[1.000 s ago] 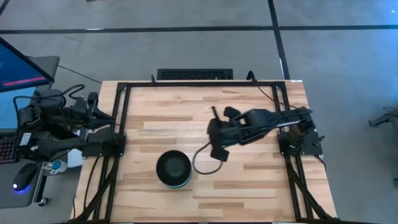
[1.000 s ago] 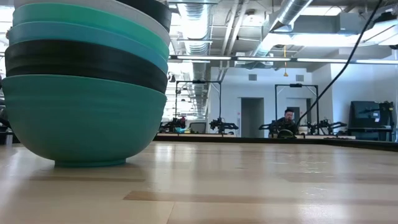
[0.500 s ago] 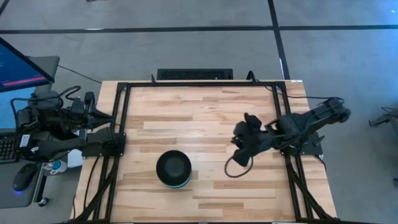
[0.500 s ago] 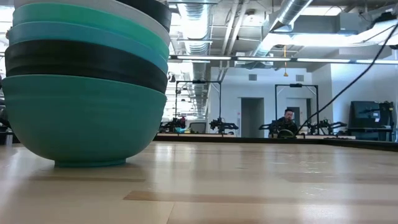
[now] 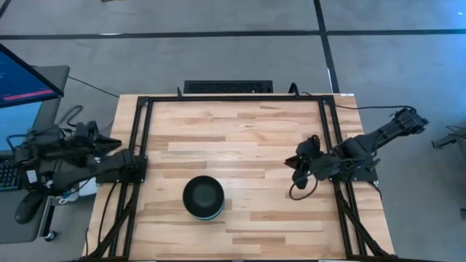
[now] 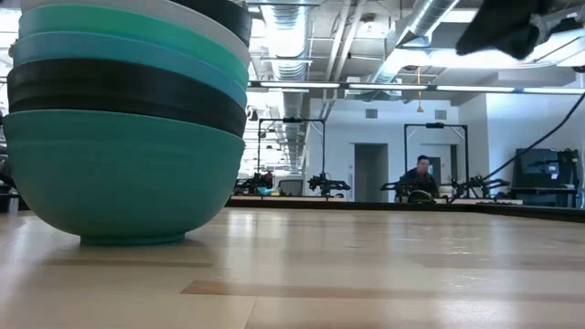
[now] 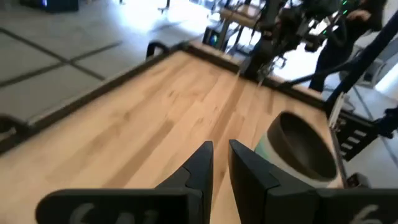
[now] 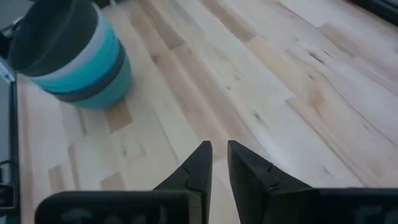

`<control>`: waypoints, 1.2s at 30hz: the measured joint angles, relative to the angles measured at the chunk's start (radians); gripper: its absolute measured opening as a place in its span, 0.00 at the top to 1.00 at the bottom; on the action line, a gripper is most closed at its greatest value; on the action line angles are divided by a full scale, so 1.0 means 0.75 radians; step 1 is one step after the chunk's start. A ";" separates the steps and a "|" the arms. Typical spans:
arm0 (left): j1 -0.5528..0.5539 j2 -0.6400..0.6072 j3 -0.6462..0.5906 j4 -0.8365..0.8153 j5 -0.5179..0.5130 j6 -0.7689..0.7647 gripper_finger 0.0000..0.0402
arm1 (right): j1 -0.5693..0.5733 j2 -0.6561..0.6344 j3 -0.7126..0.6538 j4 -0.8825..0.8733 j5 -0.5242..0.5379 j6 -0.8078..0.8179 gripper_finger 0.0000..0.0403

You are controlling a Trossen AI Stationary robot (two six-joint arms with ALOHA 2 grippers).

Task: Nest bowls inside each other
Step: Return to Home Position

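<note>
**Bowls sit nested in one stack, both arms well clear**

The stack of small round plain bowls [image 5: 202, 196] stands on the pale wooden plank desk [image 5: 240, 131], near its front edge and a little left of centre. In the low view a dark teal bowl [image 6: 119, 178] touches the wood. Above it come black, light blue and green-teal bands, a white rim, and a black bowl [image 8: 53, 34] on top.

The right end effector [image 8: 219, 146] hangs over the desk's right side, well apart from the stack. It is empty, its fingers drawn to a narrow slit. The left end effector [image 7: 219, 146] waits by the left edge, likewise pinched together and holding nothing.

The bowls look stiff, light and smooth-walled, so probably slippery. A pinch on the top rim would likely lift only the black bowl. Moving the whole stack would call for a hold on the outer wall of the bottom teal one.
</note>
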 joint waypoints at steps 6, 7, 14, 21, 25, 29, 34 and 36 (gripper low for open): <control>0.007 -0.088 -0.223 0.132 0.007 0.014 0.90 | -0.002 -0.207 -0.263 0.148 0.030 0.068 0.82; 0.007 -0.084 -0.246 0.139 0.022 0.016 0.90 | -0.002 -0.241 -0.304 0.176 0.030 0.077 0.82; 0.006 -0.084 -0.446 0.341 0.162 0.017 0.90 | -0.003 -0.437 -0.537 0.340 0.030 0.100 0.82; 0.006 -0.084 -0.680 0.635 0.278 0.041 0.90 | -0.003 -0.535 -0.644 0.351 0.030 0.037 0.82; 0.006 -0.080 -0.799 0.761 0.341 -0.001 0.90 | -0.003 -0.578 -0.712 0.338 0.030 0.041 0.82; 0.005 -0.076 -0.799 0.861 0.346 -0.014 0.90 | -0.004 -0.634 -0.786 0.329 0.031 0.042 0.82; 0.005 -0.075 -0.799 0.990 0.309 0.005 0.90 | -0.004 -0.709 -0.866 0.330 0.056 0.065 0.82; 0.005 -0.075 -0.800 0.968 0.293 -0.004 0.90 | -0.004 -0.744 -0.894 0.328 0.069 0.065 0.82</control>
